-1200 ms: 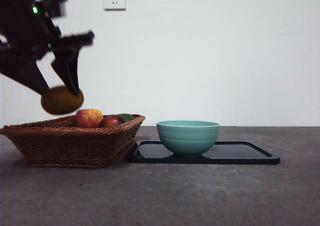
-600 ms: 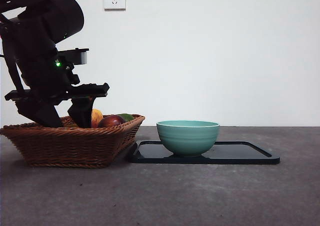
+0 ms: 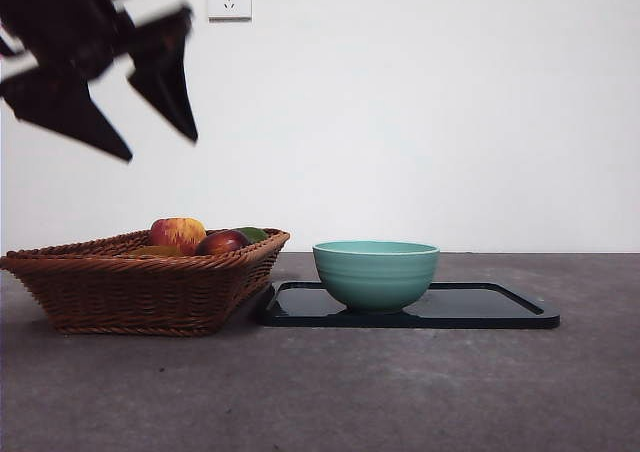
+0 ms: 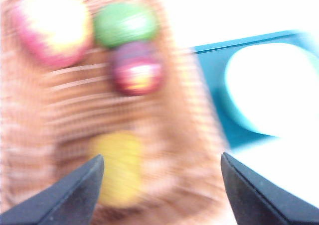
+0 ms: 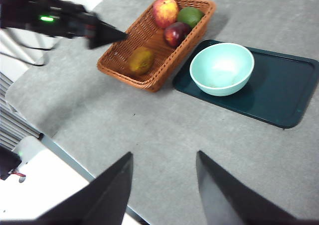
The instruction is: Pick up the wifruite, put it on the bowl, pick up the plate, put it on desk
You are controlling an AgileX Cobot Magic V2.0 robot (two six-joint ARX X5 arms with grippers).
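Left gripper (image 3: 160, 147) hangs above the wicker basket (image 3: 140, 287), jaws spread wide, grasping nothing. The wifruite (image 5: 141, 59) lies inside the basket, apart from the apple (image 5: 165, 11), dark red fruit (image 5: 173, 33) and green fruit (image 5: 190, 16). The bowl (image 3: 376, 274) stands on the dark tray (image 3: 500, 307) beside the basket. Right gripper (image 5: 164, 195) waits over the counter (image 5: 164, 120), jaws parted, unloaded.
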